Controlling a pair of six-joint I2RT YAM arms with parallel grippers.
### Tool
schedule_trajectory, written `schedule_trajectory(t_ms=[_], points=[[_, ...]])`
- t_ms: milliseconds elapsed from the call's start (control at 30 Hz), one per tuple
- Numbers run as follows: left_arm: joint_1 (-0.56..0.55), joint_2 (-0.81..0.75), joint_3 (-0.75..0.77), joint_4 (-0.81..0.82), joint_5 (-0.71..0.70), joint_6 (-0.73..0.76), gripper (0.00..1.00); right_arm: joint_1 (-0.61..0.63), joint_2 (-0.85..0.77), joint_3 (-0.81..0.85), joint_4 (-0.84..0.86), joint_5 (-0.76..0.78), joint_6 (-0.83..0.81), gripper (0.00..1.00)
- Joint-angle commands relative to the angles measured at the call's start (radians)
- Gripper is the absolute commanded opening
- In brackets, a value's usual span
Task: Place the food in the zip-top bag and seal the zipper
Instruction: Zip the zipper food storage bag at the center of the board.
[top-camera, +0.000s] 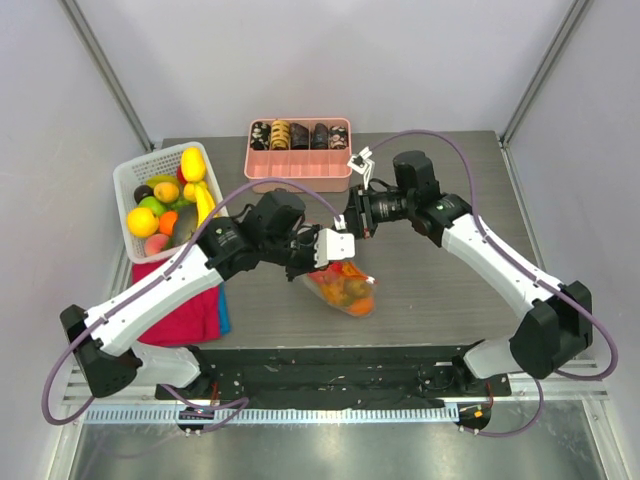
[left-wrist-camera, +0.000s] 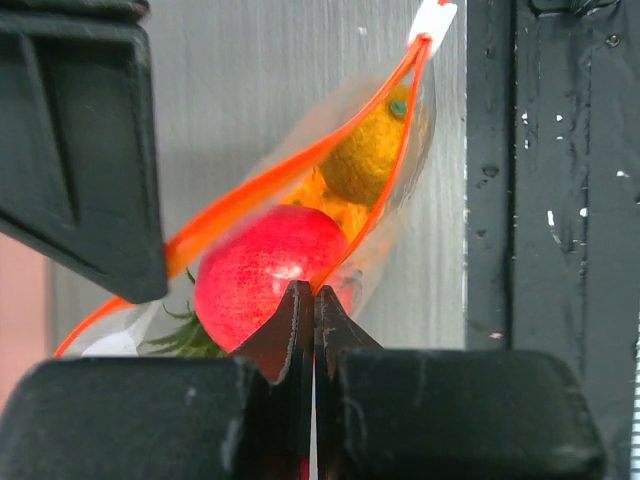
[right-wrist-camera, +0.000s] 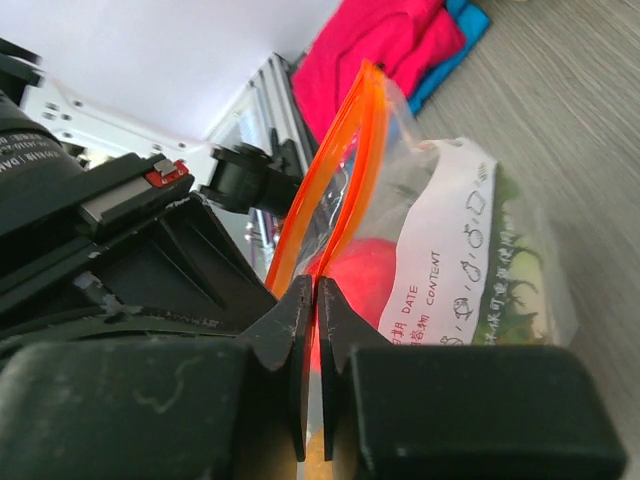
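The zip-top bag (top-camera: 345, 288) hangs over the table's middle, held up between both grippers. Inside it are a round red fruit (left-wrist-camera: 262, 272), an orange ball (left-wrist-camera: 368, 152) and green leaves (left-wrist-camera: 180, 336). The zipper (left-wrist-camera: 262, 185) gapes, with its two orange-red strips apart and a white slider (left-wrist-camera: 432, 18) at the far end. My left gripper (left-wrist-camera: 313, 290) is shut on one strip of the mouth. My right gripper (right-wrist-camera: 316, 287) is shut on the other strip (right-wrist-camera: 345, 150), beside the bag's white label (right-wrist-camera: 440, 240). In the top view the left gripper (top-camera: 318, 258) and the right gripper (top-camera: 346, 236) sit close together.
A white basket (top-camera: 128, 178) with several toy fruits stands at the left. A pink divided tray (top-camera: 298, 172) with dark pieces is at the back. A red and blue cloth (top-camera: 185, 305) lies at the front left. A black rail (top-camera: 330, 365) runs along the near edge.
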Motion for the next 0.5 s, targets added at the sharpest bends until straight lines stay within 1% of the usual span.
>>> schedule_trajectory(t_ms=[0, 67, 167, 200, 367, 467], points=[[-0.006, 0.017, -0.069, 0.109, -0.061, -0.175, 0.00, 0.012, 0.032, 0.040, -0.007, 0.032, -0.120, 0.10], [-0.006, 0.029, -0.067, 0.140, -0.095, -0.226, 0.00, 0.017, 0.053, 0.053, -0.010, 0.032, -0.145, 0.10], [-0.006, 0.034, -0.061, 0.169, -0.091, -0.254, 0.00, 0.020, 0.081, 0.079, -0.010, 0.018, -0.151, 0.16], [-0.006, 0.035, -0.061, 0.169, -0.091, -0.257, 0.00, 0.023, 0.087, 0.084, -0.011, 0.020, -0.149, 0.19], [-0.006, 0.025, -0.081, 0.158, -0.083, -0.263, 0.00, 0.021, 0.061, 0.076, -0.027, 0.020, -0.163, 0.22], [-0.006, 0.000, -0.092, 0.158, -0.071, -0.264, 0.00, 0.023, 0.035, 0.072, -0.056, 0.027, -0.175, 0.35]])
